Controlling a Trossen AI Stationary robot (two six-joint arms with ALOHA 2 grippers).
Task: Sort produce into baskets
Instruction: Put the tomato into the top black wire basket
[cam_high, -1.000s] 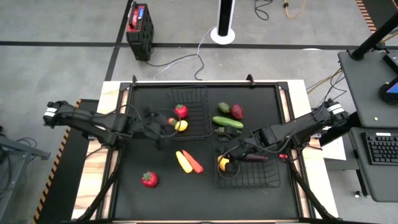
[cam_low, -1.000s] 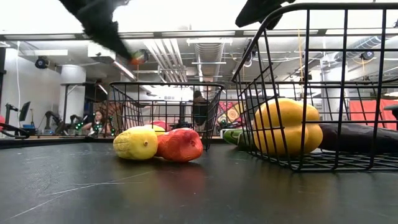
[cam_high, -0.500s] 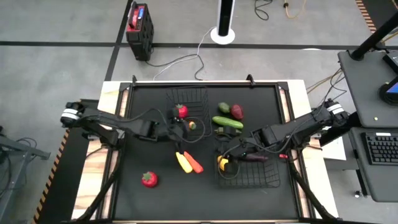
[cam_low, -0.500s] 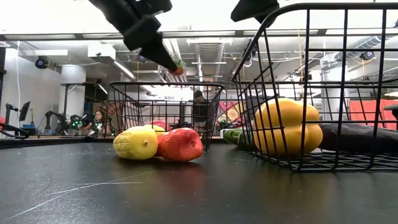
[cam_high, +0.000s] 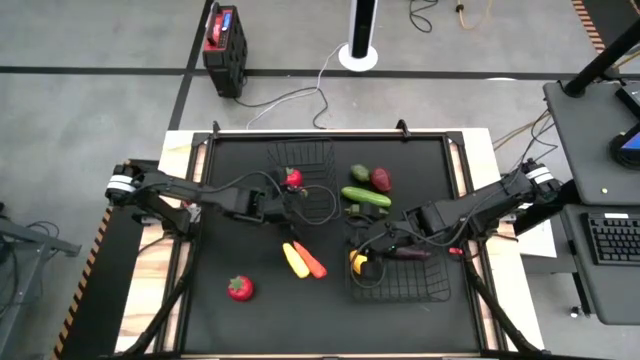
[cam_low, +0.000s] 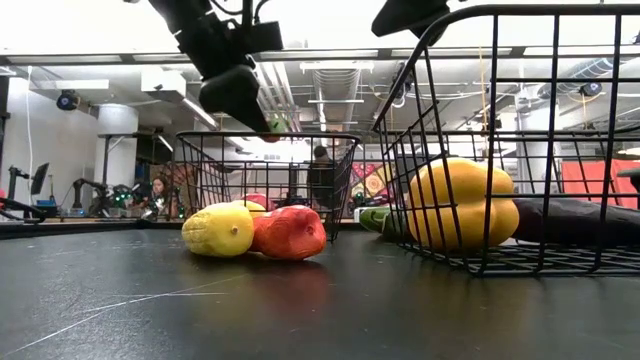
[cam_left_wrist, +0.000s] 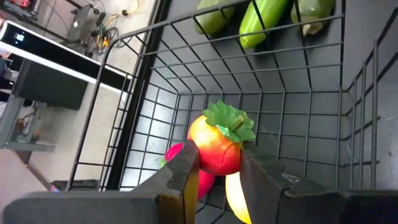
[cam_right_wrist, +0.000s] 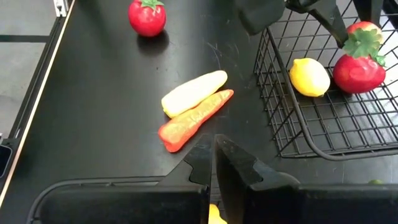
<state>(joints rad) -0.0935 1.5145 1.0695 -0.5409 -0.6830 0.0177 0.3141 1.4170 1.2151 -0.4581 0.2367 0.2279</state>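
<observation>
- The far basket takes fruit, judging by the strawberry and lemon lying in it, so I have my left arm stretched across the table with its claw over that basket's open top.
- The near basket, on the right, holds a yellow pepper and a dark eggplant; my right claw hangs just over its left edge, fingers pressed together on nothing.
- My left claw pinches a small peach-coloured fruit between its fingertips, leafy top pointing away, directly above the basket floor: placed for a drop, I judge.
- The corn, carrot and tomato lie unsorted on the mat.
</observation>
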